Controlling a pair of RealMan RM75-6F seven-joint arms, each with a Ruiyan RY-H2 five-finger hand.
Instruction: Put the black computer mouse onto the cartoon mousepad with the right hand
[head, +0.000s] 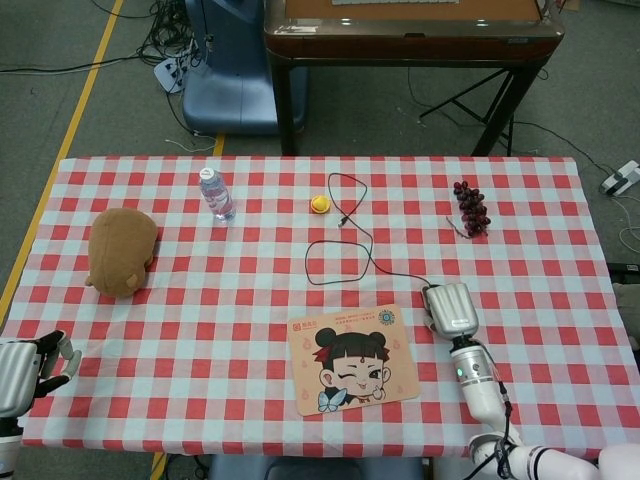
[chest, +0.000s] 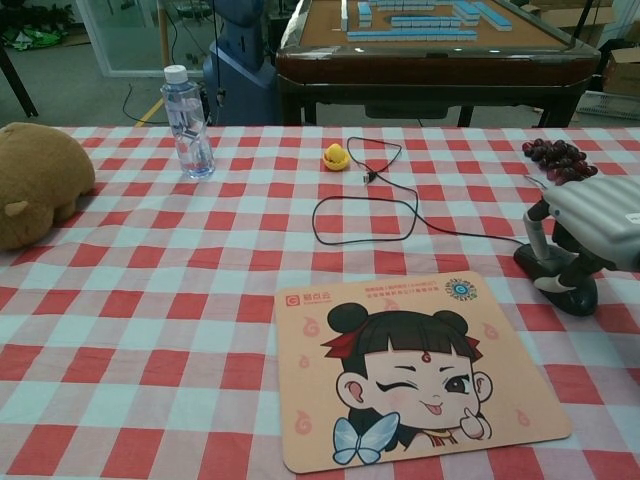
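Chest view, near to far from the cartoon mousepad (chest: 415, 365): nearest edge bare, ready to receive. Just right of pad, black computer mouse (chest: 568, 288) on the checked cloth, right hand (chest: 592, 222) arched over it, fingers (chest: 538, 232) down on its shell, apparently gripping for the lift. Beyond pad, mouse cable (chest: 366, 215) looped slack, enough give for the short move left. Left hand (head: 22, 372) parked well left of pad, fingers curled nearly shut, holding nothing.

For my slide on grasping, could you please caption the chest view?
Right hand closing over the black mouse on the checkered table, beside the cartoon mousepad.
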